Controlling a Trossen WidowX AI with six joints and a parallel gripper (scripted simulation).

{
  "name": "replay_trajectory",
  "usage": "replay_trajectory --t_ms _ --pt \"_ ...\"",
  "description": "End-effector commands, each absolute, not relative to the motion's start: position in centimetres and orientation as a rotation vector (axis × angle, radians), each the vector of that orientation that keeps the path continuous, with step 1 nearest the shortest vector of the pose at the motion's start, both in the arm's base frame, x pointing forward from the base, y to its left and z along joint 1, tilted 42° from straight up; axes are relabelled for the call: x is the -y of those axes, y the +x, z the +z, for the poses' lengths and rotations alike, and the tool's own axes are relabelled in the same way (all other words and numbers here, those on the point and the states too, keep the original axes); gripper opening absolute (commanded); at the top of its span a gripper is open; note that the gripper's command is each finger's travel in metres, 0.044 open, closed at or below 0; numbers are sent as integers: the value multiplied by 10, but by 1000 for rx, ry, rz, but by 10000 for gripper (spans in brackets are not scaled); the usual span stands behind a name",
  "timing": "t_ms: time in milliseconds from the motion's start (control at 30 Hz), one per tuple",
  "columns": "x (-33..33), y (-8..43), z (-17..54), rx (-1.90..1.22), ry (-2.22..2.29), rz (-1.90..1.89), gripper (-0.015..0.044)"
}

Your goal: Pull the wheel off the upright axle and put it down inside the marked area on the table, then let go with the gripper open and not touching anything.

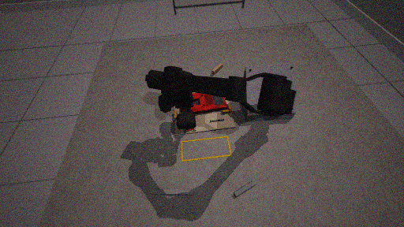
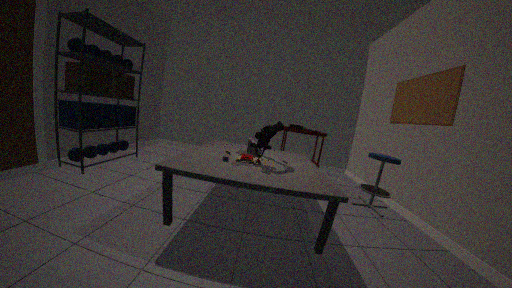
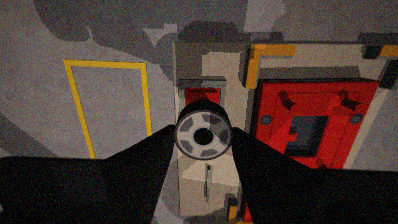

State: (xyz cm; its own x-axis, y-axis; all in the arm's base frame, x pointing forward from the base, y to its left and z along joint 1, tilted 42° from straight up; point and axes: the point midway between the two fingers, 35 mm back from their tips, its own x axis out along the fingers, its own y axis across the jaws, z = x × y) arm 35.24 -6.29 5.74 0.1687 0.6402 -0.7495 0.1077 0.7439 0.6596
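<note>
The wheel (image 1: 186,121) (image 3: 203,136) is black with a grey spoked hub. My gripper (image 3: 203,131) is shut on it, one finger at each side. In the top view a red part shows just below the wheel; the wrist view shows a red base (image 3: 202,94) partly behind it. The wheel hides the axle, so I cannot tell whether the axle is still in the hub. The marked area is a yellow outline (image 1: 205,139) (image 3: 105,64) on the table, beside the board, left of the wheel in the wrist view.
The pale board (image 1: 229,123) (image 3: 192,202) lies under the wheel. It carries a red block (image 1: 209,103) (image 3: 270,102) with yellow corner pieces (image 3: 272,50) and a thin slot or pin (image 3: 208,182). A small tan piece (image 1: 217,68) lies behind the arm.
</note>
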Motion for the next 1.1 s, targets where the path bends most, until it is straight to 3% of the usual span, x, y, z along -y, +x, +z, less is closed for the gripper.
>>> replay_trajectory --t_ms 0,467,1067 --pt "64 353 59 -1369 668 424 0" --pt "87 344 87 -1370 669 422 0" --pt "31 323 126 -1372 667 424 0"
